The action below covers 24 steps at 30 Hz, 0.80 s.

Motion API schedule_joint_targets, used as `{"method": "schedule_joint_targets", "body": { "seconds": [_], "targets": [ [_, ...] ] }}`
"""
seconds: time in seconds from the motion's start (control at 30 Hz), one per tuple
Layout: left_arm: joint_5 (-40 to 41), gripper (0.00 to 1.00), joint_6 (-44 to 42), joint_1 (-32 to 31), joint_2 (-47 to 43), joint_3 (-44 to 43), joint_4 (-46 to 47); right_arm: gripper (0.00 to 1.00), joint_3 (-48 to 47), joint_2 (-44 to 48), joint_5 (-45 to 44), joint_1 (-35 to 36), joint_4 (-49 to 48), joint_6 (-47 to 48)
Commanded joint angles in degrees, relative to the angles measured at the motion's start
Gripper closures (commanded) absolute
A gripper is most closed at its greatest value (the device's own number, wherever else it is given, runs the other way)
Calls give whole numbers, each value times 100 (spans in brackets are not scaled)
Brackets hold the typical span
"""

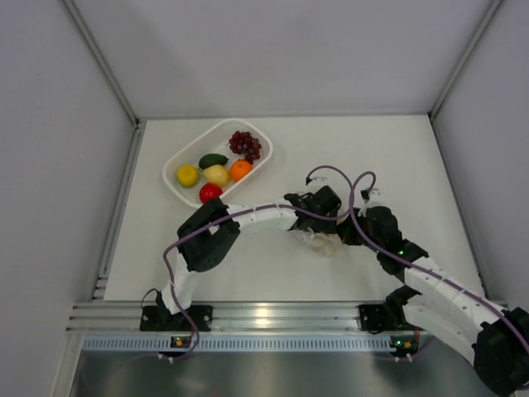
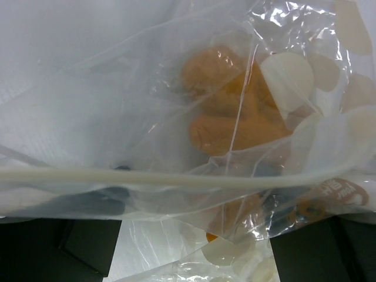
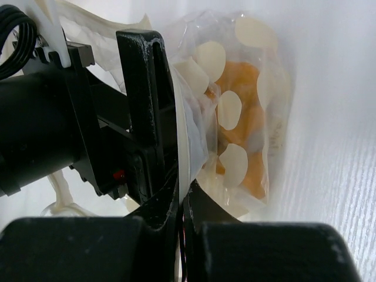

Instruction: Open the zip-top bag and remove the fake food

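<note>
The clear zip-top bag point(image 1: 324, 242) with white dots hangs between my two grippers at the table's middle. It holds several orange-brown pieces point(image 2: 223, 117), which also show in the right wrist view point(image 3: 247, 76). My right gripper point(image 3: 183, 205) is shut on the bag's white zip edge point(image 3: 183, 147). My left gripper point(image 2: 194, 252) has its fingers apart, with bag film and the zip strip point(image 2: 176, 178) lying across them. In the top view the left gripper point(image 1: 322, 219) and right gripper point(image 1: 351, 231) meet at the bag. The left gripper's black finger point(image 3: 144, 88) stands against the bag.
A white basket point(image 1: 169, 165) stands at the back left. It holds purple grapes point(image 1: 245, 145), a green avocado point(image 1: 212, 160), two lemons point(image 1: 188, 175), an orange point(image 1: 240, 169) and a red apple point(image 1: 210, 192). Grey walls close in the table on three sides.
</note>
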<state>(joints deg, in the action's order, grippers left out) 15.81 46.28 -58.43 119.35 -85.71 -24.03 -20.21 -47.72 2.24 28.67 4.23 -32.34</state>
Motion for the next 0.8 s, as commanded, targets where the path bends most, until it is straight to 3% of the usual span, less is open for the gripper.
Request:
{"method": "schedule_joint_targets", "body": {
  "seconds": [0.0, 0.13, 0.3, 0.47, 0.6, 0.77],
  "targets": [
    [-368, 6, 512, 69, 597, -394, 733, 100, 236, 9, 1007, 157, -1, -18],
    [-413, 7, 531, -45, 747, -394, 724, 100, 298, 9, 787, 148, -45, 8],
    [-517, 15, 347, -107, 853, -560, 716, 100, 315, -44, 874, 139, -150, 17],
    [-1009, 19, 364, -247, 993, -718, 751, 100, 535, -88, 1489, -185, -599, -27],
    [-1519, 25, 566, -449, 1081, -719, 1320, 100, 597, -149, 1657, -485, -660, 26],
    [-1529, 31, 654, -564, 1021, -693, 1498, 100, 571, -1, 1657, -555, -520, 113]
  ]
}}
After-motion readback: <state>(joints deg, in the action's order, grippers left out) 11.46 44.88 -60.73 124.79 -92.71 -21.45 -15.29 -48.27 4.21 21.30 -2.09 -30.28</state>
